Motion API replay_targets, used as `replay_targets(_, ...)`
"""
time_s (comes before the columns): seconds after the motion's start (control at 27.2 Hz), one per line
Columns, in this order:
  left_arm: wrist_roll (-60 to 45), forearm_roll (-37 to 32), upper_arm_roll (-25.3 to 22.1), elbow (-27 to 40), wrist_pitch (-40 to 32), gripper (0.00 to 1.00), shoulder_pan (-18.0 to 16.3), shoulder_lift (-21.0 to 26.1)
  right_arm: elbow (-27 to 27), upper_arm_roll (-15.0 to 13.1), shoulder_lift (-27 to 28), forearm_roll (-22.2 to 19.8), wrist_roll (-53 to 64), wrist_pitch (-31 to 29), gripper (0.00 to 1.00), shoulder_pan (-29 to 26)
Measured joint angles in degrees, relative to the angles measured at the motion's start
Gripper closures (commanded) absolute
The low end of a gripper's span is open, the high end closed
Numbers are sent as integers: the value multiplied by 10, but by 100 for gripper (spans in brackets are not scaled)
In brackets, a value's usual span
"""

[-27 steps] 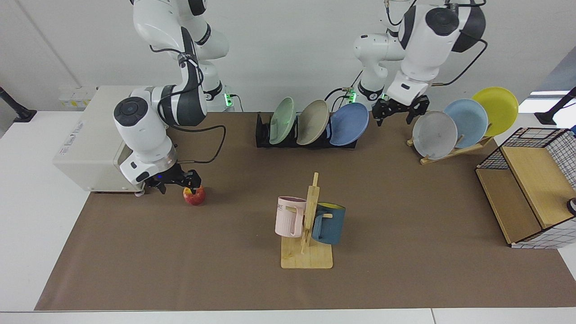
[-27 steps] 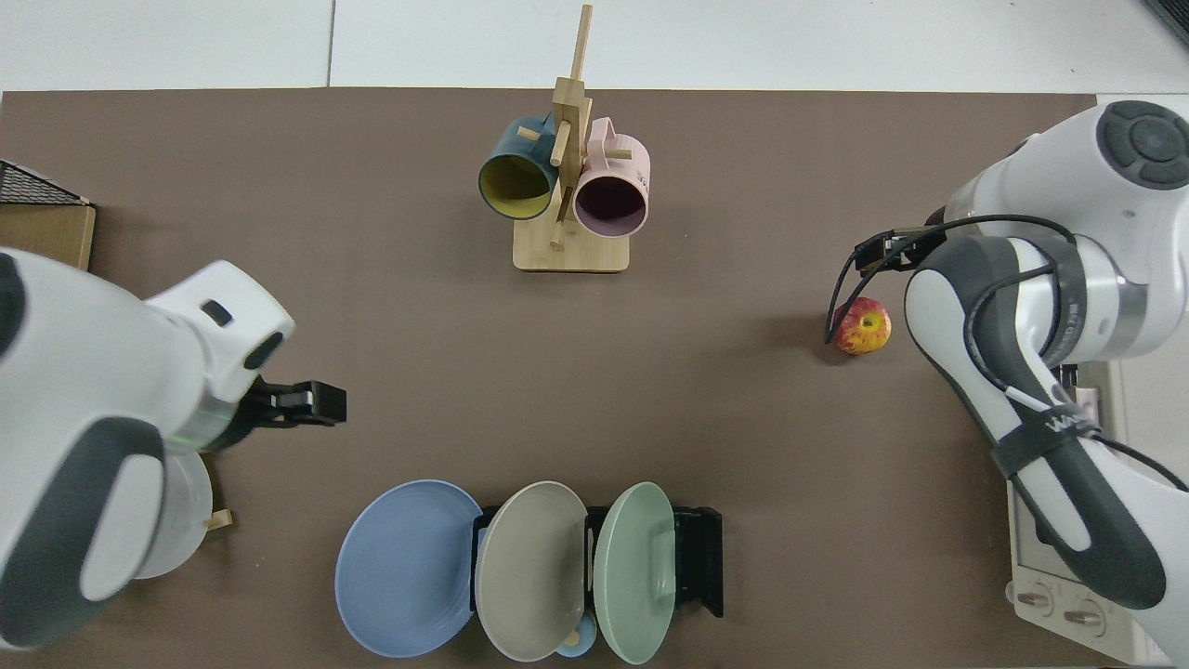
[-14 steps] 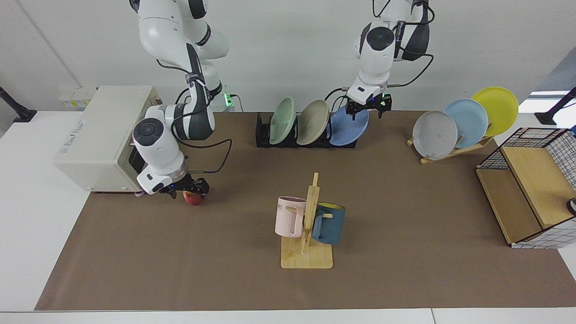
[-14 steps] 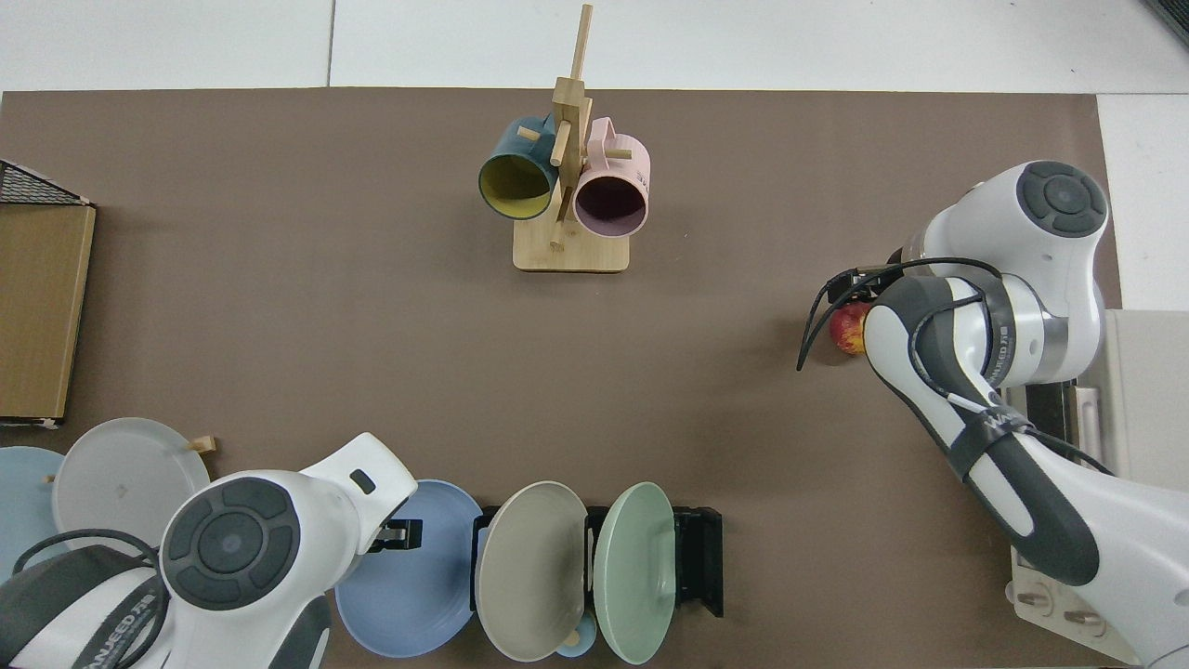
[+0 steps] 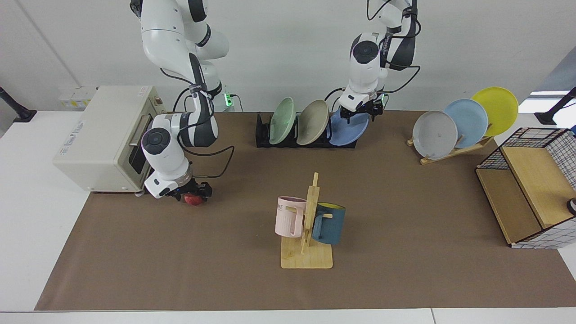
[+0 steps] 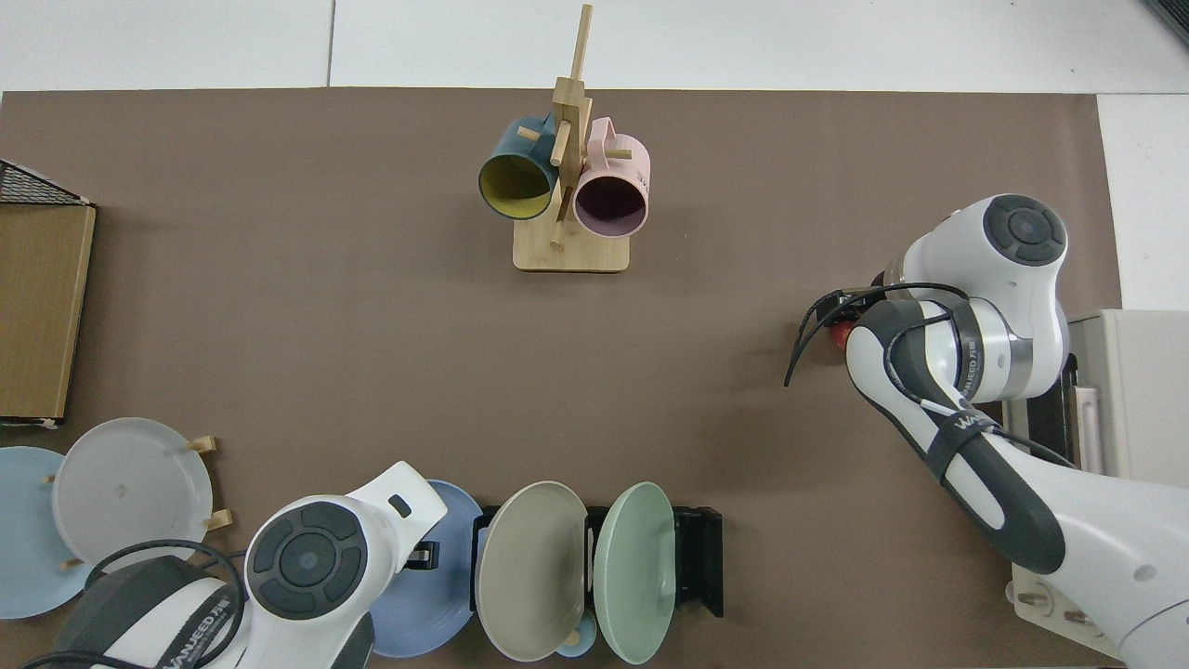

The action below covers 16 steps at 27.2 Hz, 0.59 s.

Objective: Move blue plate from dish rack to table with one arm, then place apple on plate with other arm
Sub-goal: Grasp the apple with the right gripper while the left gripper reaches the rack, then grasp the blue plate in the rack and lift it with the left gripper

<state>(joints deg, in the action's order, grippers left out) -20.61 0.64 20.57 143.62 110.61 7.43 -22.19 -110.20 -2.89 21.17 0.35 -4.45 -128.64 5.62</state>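
At the upper middle of the facing view the left gripper (image 5: 358,111) sits over the top rim of the blue plate (image 5: 348,130), which leans in the end slot of the dish rack (image 5: 263,135) beside the beige plate (image 5: 312,122) and the green plate (image 5: 282,120). Its fingers straddle the rim, still spread and not yet pinching, though the top view hides them under the arm's wrist. Coming at the rim from above suits a plate stood on edge, since the dividers leave only that edge free, and the end slot means nothing crowds the outer side.

Toward the left middle of the facing view the right gripper (image 5: 193,194) is low over the apple (image 5: 192,200) on the table (image 5: 405,202), fingers either side of it; only a red sliver shows at the right of the top view (image 6: 840,336), so contact is unclear. Being there early probably saves time, though the apple can go nowhere until the plate lies flat on the mat
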Motion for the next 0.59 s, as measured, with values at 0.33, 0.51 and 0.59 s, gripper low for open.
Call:
replay_targets(0.33,5,0,0,-2,-8,100,0,-1,-2,1,0,0,0,-1,100,0)
replay_targets(0.51,12,0,0,-14,-17,100,0,-5,-2,1,0,0,0,-1,100,0)
replay_targets(0.59,12,0,1,-19,-24,100,0,-6,0,1,0,0,0,2,100,0)
